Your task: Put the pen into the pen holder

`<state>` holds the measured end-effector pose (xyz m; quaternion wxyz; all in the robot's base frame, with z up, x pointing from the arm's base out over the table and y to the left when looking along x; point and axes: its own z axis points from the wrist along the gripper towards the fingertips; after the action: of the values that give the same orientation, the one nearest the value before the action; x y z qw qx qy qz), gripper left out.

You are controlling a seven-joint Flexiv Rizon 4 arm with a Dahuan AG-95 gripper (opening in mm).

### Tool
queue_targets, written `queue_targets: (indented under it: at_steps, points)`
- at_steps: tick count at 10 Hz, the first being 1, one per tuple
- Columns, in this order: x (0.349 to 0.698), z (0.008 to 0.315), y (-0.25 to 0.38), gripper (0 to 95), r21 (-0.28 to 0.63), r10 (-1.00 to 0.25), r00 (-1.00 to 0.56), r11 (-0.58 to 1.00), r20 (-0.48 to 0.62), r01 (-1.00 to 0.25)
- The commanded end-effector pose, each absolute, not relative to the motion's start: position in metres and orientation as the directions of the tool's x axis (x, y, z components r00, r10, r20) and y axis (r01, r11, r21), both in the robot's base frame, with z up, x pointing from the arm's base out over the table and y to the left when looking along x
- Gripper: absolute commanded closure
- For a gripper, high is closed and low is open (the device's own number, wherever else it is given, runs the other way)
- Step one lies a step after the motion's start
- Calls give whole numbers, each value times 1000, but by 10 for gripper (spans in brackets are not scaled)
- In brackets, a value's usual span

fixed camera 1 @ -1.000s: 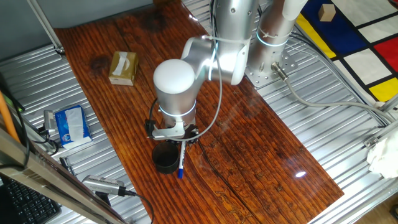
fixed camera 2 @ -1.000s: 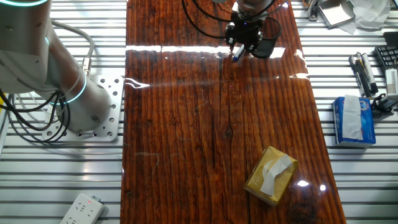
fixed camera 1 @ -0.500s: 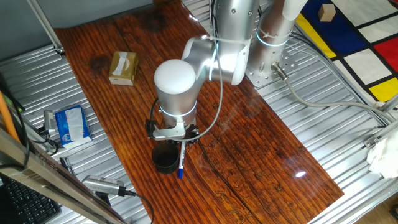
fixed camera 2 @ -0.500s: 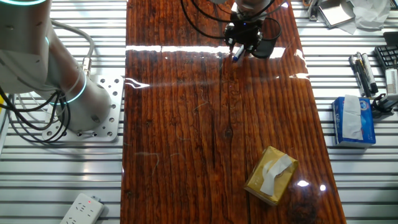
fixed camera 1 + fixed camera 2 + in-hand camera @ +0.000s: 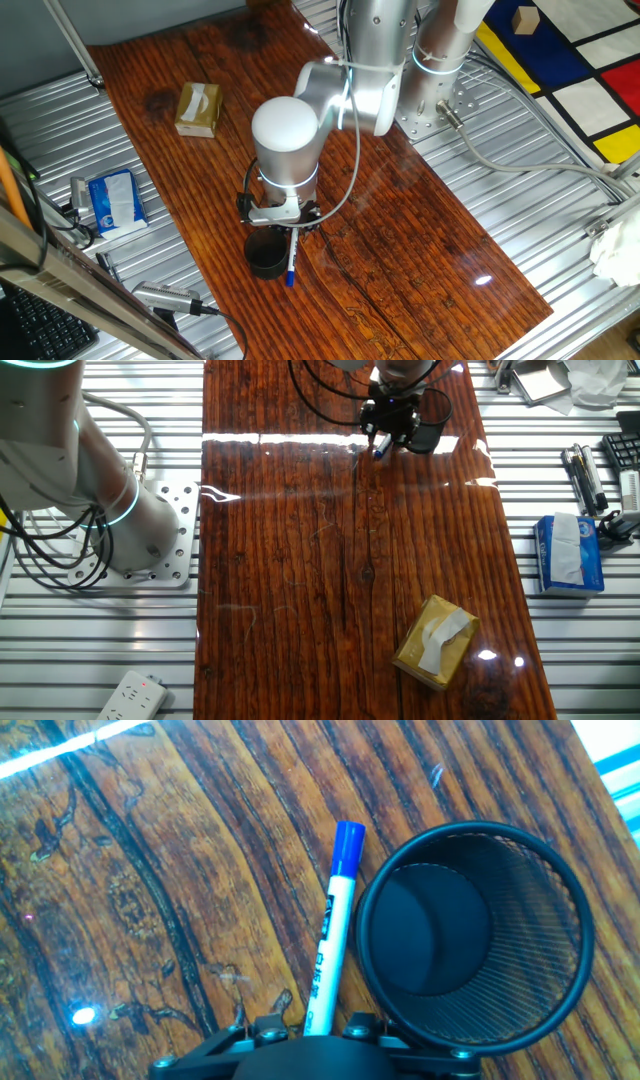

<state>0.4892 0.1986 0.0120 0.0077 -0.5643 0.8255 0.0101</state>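
The end effector [image 5: 290, 228] hangs over the bench [image 5: 400, 230] near one of its narrow ends, its fingers closed on the pen [image 5: 291, 262], which it holds by the barrel. The pen is a slim white marker with a blue cap, and it lies flat on the bench with the blue end pointing out from under the gripper. In the hand view the pen [image 5: 330, 935] runs up the middle of the picture, blue cap farthest from the gripper, with black print along its white barrel. It lies outside the pen holder [image 5: 470, 945], just beside the rim; whether the barrel touches the rim is not clear.

The pen holder is a short black mesh cup standing upright on the bench, open at the top, with a dark solid floor visible inside. In one fixed view the pen holder [image 5: 266, 257] stands directly below the arm's wrist, with the pen immediately beside it. In the other fixed view the end effector [image 5: 385, 435] and pen holder [image 5: 425, 435] appear close to the far end of the bench.

Elsewhere on the dark red wooden bench, a tan cardboard box [image 5: 435, 642] lies near the opposite end, well apart from the cup.
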Motion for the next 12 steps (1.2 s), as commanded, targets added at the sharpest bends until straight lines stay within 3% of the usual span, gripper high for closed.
queue_targets:
  at_steps: [1,4,5,12]
  points:
    - [489,12,199,760,5,-931,-364,364,-26,-932]
    - [489,12,199,760,5,-930,-365,365,-27,-931]
    - [489,12,199,950,5,-930,-366,366,-27,-931]
    - [488,15,198,950,4,-931,-364,364,-22,-931]
